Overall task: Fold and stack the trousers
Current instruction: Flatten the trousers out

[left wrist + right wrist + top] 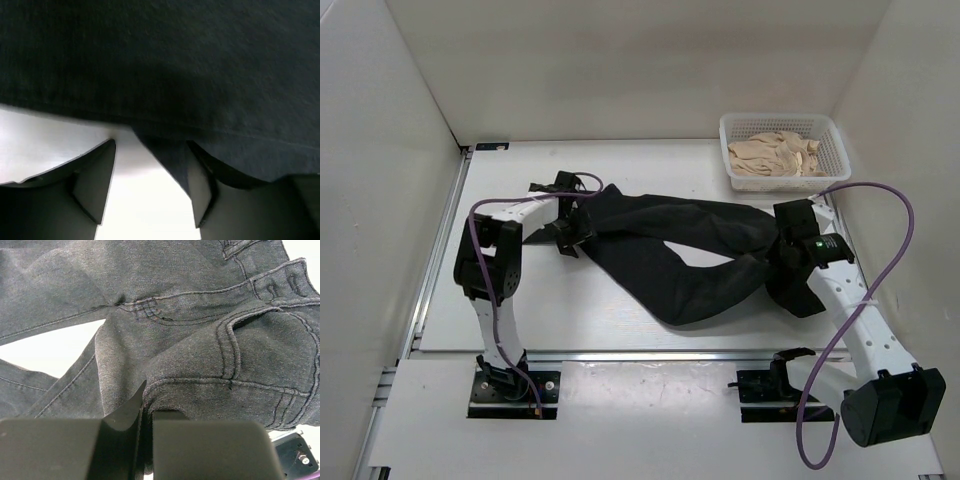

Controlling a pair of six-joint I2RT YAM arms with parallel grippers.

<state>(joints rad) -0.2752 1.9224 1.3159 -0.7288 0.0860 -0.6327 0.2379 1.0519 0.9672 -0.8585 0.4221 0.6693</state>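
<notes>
The black trousers (690, 250) lie crumpled across the middle of the white table (570, 310), legs running left and waist to the right. My left gripper (570, 232) is at the leg end on the left. In the left wrist view its jaws (150, 147) stand wide apart, with the trouser hem (175, 60) just beyond them and a strip of cloth hanging against the right finger (200, 190). My right gripper (788, 265) is at the waist end. In the right wrist view it (150, 407) is shut on a fold of the trousers (190, 340) beside a front pocket.
A white mesh basket (780, 118) holding beige cloth garments (775, 155) stands at the back right corner. White walls close in the table on the left, back and right. A purple cable (905, 230) loops off the right arm.
</notes>
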